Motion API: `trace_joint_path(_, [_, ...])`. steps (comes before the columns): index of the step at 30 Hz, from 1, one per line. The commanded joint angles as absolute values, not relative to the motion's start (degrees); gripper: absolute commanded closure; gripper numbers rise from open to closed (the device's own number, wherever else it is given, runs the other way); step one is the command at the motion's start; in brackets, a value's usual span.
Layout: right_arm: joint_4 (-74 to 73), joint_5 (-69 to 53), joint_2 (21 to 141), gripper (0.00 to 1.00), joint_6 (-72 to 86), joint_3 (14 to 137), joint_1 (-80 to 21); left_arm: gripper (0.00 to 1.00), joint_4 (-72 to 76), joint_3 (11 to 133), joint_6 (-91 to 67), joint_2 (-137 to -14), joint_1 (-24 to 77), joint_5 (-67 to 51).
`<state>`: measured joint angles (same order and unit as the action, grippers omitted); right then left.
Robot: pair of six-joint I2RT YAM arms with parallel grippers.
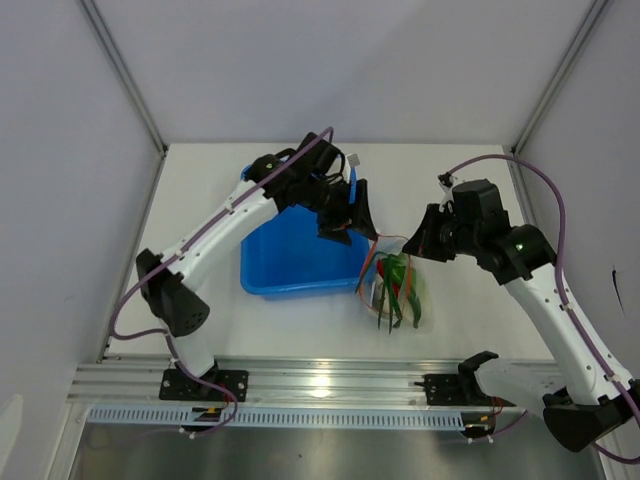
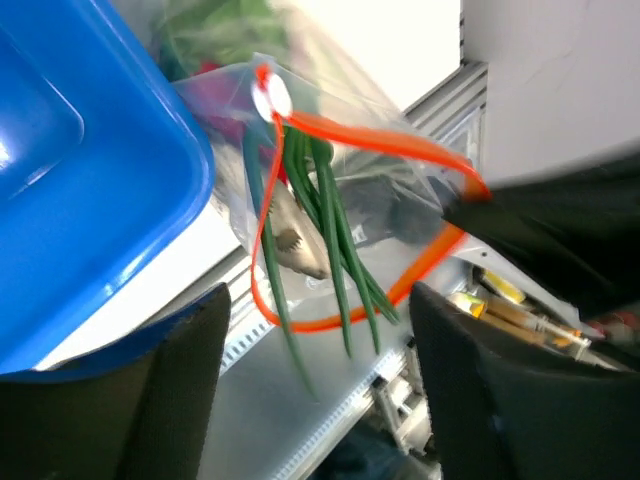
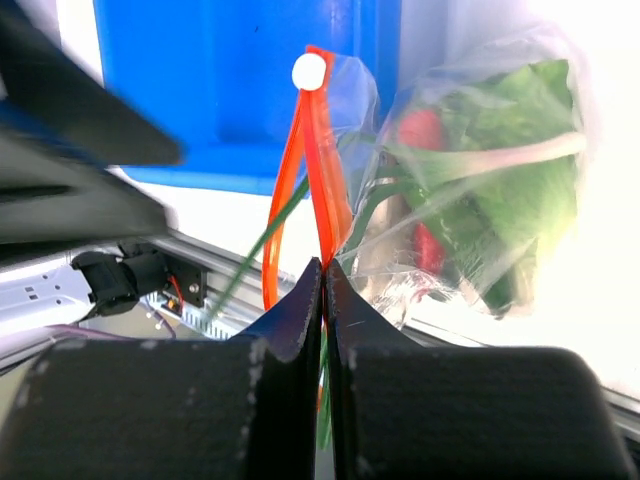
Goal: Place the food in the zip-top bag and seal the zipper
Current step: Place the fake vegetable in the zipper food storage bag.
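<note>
The clear zip-top bag (image 1: 398, 290) lies right of the blue bin, its mouth lifted. Its orange-red zipper (image 2: 345, 135) gapes in a loop, with a white slider (image 2: 271, 98) at one end. Dark green pods (image 2: 330, 235) stick out through the mouth. Inside the bag I see green leaves (image 3: 520, 200), a red chili (image 3: 420, 130) and a whitish stalk (image 3: 525, 152). My right gripper (image 3: 324, 268) is shut on the zipper strip; it also shows in the top view (image 1: 415, 243). My left gripper (image 2: 315, 400) is open and empty, just above the bag's mouth (image 1: 350, 222).
A blue plastic bin (image 1: 295, 255) stands under the left arm, touching the bag's left side. The aluminium rail (image 1: 330, 385) runs along the near table edge. White walls enclose the table on three sides.
</note>
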<state>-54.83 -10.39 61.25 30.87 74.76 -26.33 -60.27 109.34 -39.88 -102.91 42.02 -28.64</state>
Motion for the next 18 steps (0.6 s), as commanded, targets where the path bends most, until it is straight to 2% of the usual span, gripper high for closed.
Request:
trace_joint_path(1, [-55.28,-13.18,60.29,1.0,29.44,78.31,-25.75,0.39,-56.96,106.89,-33.93,-96.95,42.27,-24.43])
trace_joint_path(2, [-55.37,-13.53,60.38,1.0,29.27,78.4,-25.75,0.5,-54.26,104.79,-32.88,-96.07,42.45,-24.78])
trace_joint_path(4, [-55.37,-13.88,60.56,1.0,29.18,78.75,-25.66,0.58,-51.87,101.8,-32.35,-94.22,43.33,-25.75])
trace_joint_path(7, [-55.72,-13.97,61.0,1.0,29.09,79.63,-25.58,0.62,-52.29,102.56,-31.38,-95.53,44.38,-26.81])
trace_joint_path(12, [-55.2,-13.98,61.35,1.0,29.53,80.24,-25.49,0.6,-60.01,106.34,-30.32,-100.54,46.05,-27.07])
trace_joint_path(18, [-55.11,-13.71,61.0,1.0,29.79,79.89,-25.49,0.47,-63.19,106.79,-29.71,-102.31,46.84,-23.65])
